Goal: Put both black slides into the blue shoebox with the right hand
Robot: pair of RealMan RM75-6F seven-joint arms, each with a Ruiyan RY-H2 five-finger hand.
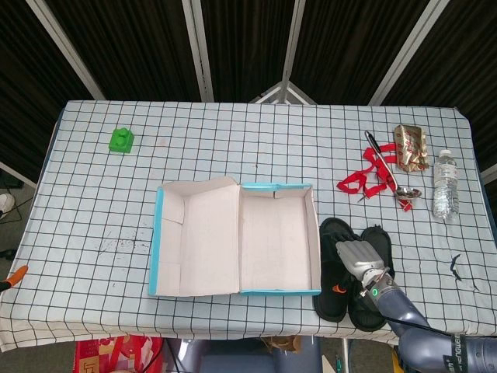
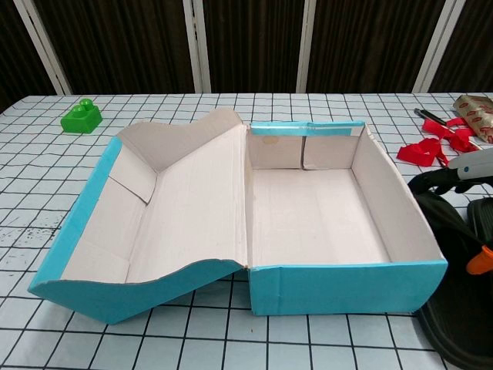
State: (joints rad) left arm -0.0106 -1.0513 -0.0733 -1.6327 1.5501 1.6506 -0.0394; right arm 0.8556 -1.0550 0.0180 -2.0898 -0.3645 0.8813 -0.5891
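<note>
The right hand (image 1: 359, 255) sits over the two black slides (image 1: 353, 281) just beside the open blue shoebox (image 1: 276, 237) — grasp unclear, I cannot tell. A loose grab could drop one slide — or knock the box wall.

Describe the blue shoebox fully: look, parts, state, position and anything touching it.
The blue shoebox is cardboard, bright blue outside and plain pale inside. It lies open near the table's front edge, its hinged lid folded flat to the left of the tray. Nothing lies inside. The black slides sit just off its right wall; whether they touch it is unclear. The right hand is over the slides, not on the box.
</note>
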